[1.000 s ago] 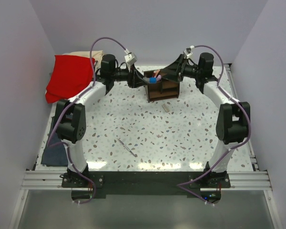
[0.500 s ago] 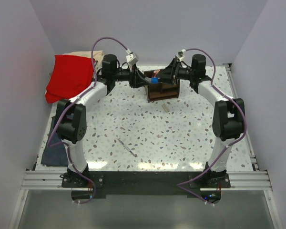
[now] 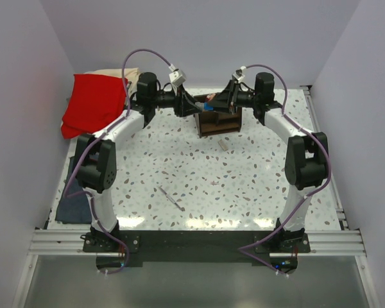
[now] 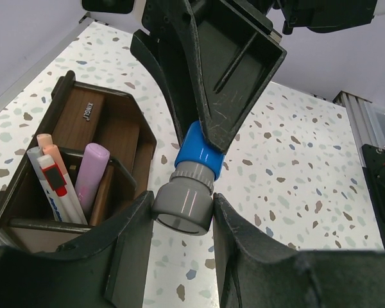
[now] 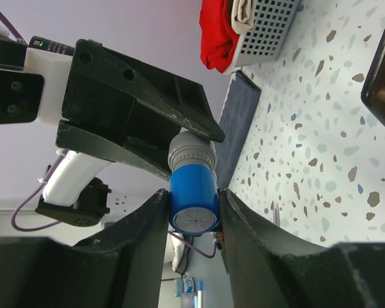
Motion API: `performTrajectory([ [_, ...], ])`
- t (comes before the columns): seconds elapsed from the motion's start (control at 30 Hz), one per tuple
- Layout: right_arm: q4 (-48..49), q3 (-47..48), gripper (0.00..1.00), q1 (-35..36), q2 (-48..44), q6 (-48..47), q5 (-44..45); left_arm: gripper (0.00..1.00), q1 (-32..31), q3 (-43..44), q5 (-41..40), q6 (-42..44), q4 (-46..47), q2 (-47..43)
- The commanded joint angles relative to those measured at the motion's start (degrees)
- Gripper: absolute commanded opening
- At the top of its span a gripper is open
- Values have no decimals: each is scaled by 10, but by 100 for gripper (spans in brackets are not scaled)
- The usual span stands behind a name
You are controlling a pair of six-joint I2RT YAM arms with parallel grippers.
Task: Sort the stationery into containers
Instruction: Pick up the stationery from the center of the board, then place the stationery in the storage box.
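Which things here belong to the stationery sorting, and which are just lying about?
Job: blue-and-grey cylinder, wooden organizer, pens inside it, loose pen, small pale piece.
Lying about: red cloth, blue-grey cloth, mesh basket.

I am making out only one bit of print: small white lettering on a dark brown block [image 4: 85, 112] in the wooden organizer [image 4: 9, 196], seemingly starting "KING". The white marker [image 4: 58, 189] is carrying a red label I am failing to read.
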Motion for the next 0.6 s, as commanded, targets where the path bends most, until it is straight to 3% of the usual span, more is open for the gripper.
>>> performTrajectory([
  [0.0, -5, 14, 38, 3, -13, -2, -20, 0, -1, 23, 13, -21, 39, 4],
  [0.17, 0, 13, 27, 2, -13, -5, -23, 0, -1, 20, 15, -23, 44, 7],
  [0.2, 6, 13, 23, 2, -15, -7, -24, 4, -1, 20, 15, -23, 44, 8],
  [0.27, 3, 23, 10, 1, -18, -19, -30, 23, -2, 22, 3, -12, 29, 7],
  [0.33, -37, 71, 2, -3, -22, -82, -44, 33, -1, 26, -11, 21, -17, -1],
  [0.47, -297, 230, 0, -29, 11, -288, -63, 47, 4, 26, -60, 159, -123, -29],
  [0.5, -418, 268, 0, -40, 25, -371, -55, 50, 8, 16, -78, 179, -139, -35],
  [0.57, -541, 358, 0, -51, 53, -437, -27, 52, 13, -2, -90, 219, -174, -56],
])
